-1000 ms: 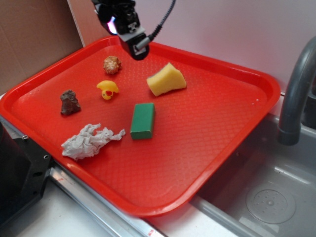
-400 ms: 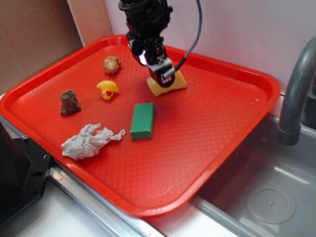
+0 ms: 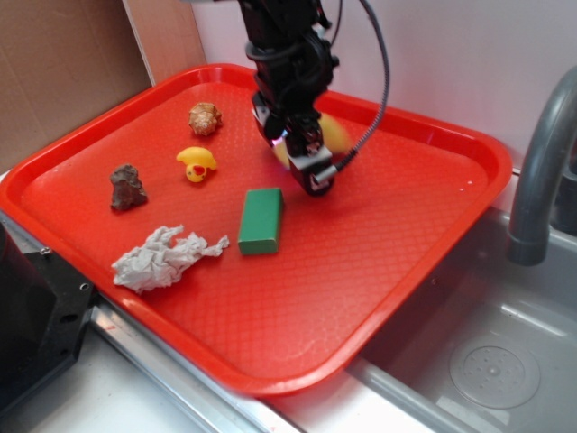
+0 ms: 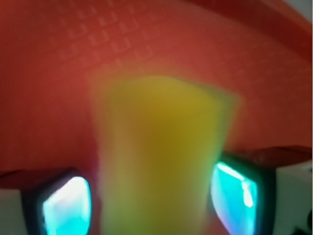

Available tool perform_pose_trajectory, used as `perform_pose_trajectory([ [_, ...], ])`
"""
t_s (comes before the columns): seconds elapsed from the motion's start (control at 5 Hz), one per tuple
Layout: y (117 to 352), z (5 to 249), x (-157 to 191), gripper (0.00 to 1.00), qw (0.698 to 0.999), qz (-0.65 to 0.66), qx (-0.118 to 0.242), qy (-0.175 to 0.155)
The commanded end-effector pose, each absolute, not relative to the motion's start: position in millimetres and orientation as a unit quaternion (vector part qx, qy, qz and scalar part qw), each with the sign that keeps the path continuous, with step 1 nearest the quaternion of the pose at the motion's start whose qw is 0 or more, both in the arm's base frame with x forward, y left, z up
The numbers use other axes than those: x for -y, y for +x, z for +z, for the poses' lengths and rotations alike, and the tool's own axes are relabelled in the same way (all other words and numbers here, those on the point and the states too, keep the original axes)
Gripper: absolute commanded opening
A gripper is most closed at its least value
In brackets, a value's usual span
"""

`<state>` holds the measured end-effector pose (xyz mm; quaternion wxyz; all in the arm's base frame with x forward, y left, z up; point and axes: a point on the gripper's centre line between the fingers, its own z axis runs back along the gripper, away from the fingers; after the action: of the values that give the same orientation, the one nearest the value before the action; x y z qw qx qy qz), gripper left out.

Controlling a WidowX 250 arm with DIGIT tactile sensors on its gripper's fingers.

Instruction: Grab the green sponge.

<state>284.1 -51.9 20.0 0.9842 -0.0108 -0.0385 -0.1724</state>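
While the red tray (image 3: 433,225) fills most of the exterior view, everything on it can be placed against the green sponge (image 3: 261,220), which lies flat near the tray's middle, untouched. Farthest to the left of the sponge sits a dark brown lump (image 3: 127,186), and below that, just left of the sponge's near end, a crumpled grey-white paper wad (image 3: 166,256) whose tip comes close to the sponge without clearly touching it. Up and to the left of the sponge are a small yellow toy with red marks (image 3: 196,162) and, beyond it, a round tan shell-like ball (image 3: 205,117). Just above the sponge's far right corner hangs the gripper (image 3: 311,174), tilted, in front of the yellow sponge (image 3: 335,135), which it mostly hides. From the wrist view (blurred), the yellow sponge (image 4: 161,156) stands between the two glowing fingers (image 4: 66,208), so the jaws are spread apart on either side of it; whether they touch it cannot be told. Far right of the sponge, off the tray, stand a grey faucet (image 3: 539,171) and sink basin (image 3: 487,361).
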Motion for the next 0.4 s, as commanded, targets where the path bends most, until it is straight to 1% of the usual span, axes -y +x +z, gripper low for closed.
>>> perform_pose_trajectory([
  [0.0, 288.4, 1.0, 61.9, 0.56, 0.98, -0.195, 0.042, -0.012],
  [0.2, 284.0, 0.8, 62.5, 0.0, 0.981, -0.189, 0.041, -0.002],
])
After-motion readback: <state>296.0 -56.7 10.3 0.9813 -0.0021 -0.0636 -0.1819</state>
